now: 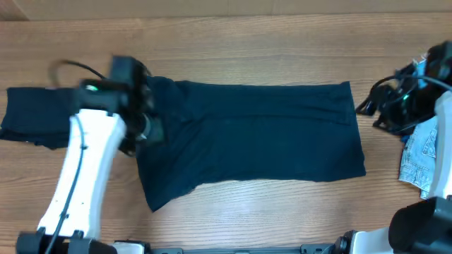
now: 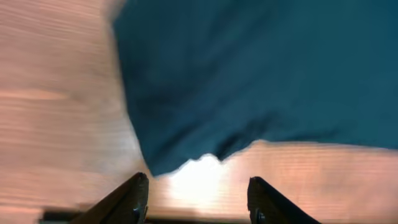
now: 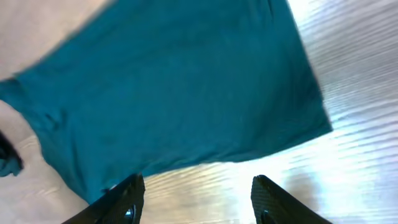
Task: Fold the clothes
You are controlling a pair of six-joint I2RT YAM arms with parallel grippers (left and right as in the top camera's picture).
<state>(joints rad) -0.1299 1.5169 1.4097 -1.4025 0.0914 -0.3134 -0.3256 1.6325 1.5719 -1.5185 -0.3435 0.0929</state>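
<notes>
– Wooden table (image 1: 247,42) from edge to edge, with bare grain along the far side. What's at the left end?

– A small navy piece (image 1: 35,116), lying by itself. I can't tell whether it's folded. I'd guess it sits out there to keep the middle free.

– And the left gripper (image 2: 198,180)?

– Its jaws are apart with nothing between them. It hangs over the left end of the big navy garment (image 1: 261,134), and its wrist view looks down at a corner of the cloth. It holds no fabric.

– Why is the garment laid that way?

– It lies flat mid-table with its long side running left to right, so each arm has an end within reach. The near-left corner sags toward the near edge, so the outline isn't square.

– What about the right side?

– The right gripper (image 3: 198,180) is also spread and empty. It sits just past the garment's right edge, over bare wood.

– Anything beyond it?

– Denim (image 1: 418,159) at the far right, partly hidden by the right arm. It lies apart from the navy cloth, probably waiting its turn.

– What does the next move call for?

– I think each arm should pinch a corner, both at the same moment. The cloth is thin, so one late grip could drag in a wrinkle.
</notes>
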